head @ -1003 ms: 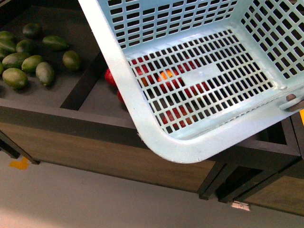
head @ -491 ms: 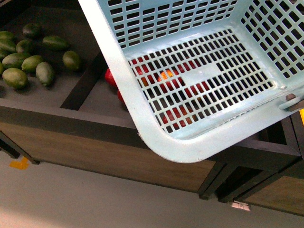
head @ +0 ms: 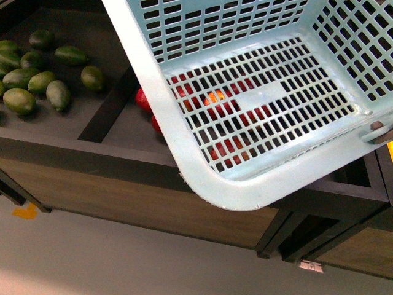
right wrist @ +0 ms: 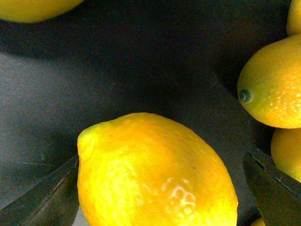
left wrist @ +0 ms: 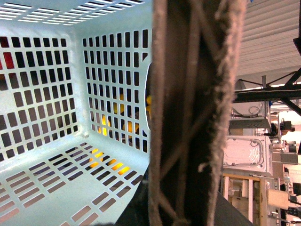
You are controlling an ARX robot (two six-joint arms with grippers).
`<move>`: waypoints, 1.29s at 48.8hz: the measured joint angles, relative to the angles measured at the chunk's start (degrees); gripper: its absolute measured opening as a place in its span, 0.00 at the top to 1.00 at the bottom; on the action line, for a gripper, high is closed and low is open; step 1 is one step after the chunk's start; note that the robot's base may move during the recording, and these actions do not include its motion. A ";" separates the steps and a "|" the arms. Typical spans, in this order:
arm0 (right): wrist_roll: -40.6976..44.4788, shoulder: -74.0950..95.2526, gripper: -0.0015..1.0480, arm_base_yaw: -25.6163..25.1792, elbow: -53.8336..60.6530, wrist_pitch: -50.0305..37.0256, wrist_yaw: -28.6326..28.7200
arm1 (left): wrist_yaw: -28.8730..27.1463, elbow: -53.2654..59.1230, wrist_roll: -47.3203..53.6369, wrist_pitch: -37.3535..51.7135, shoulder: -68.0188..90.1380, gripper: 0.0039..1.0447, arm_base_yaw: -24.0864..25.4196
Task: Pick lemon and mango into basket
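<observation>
The light blue basket (head: 184, 153) hangs tilted over the dark shelf and is empty. My left gripper (left wrist: 188, 207) is shut on its brown handle (left wrist: 197, 108), which fills the left wrist view beside the slotted basket wall (left wrist: 108, 70). In the right wrist view a bright yellow lemon (right wrist: 155, 165) lies on the dark shelf floor between my open right gripper's (right wrist: 160, 202) fingers (right wrist: 51, 197), with a gap on each side. Red fruits (head: 142, 99) show under and through the basket's slots. I cannot tell whether one is the mango.
Several green fruits (head: 37, 83) lie in the left bin, behind a dark divider (head: 107, 110). More lemons (right wrist: 275, 89) crowd close to one side of the right gripper. The shelf's wooden front (head: 123, 203) drops to a grey floor (head: 123, 264).
</observation>
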State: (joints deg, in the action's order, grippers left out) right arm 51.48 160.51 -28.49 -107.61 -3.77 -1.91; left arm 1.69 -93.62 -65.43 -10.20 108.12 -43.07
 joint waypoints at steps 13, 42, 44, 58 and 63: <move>-0.68 0.72 0.08 -0.44 -0.26 -0.33 0.50 | -0.02 0.00 0.00 0.00 0.00 0.95 0.00; -9.31 -14.12 0.32 -3.23 20.26 -13.03 13.20 | 0.02 0.00 0.00 0.00 0.00 0.95 0.00; -11.02 -18.18 0.32 -3.93 23.76 -15.17 15.58 | 0.02 0.00 0.00 0.00 0.00 0.95 0.00; -23.78 -47.43 0.32 -7.37 45.64 -23.91 30.56 | 0.02 0.00 0.00 0.00 0.00 0.95 0.00; -30.88 -59.65 0.32 -7.43 53.46 -25.44 34.03 | 0.00 0.00 0.00 0.00 0.00 0.95 0.00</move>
State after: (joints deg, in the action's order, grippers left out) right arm 20.60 100.86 -35.92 -54.15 -29.21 32.12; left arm 1.69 -93.62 -65.43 -10.20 108.12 -43.07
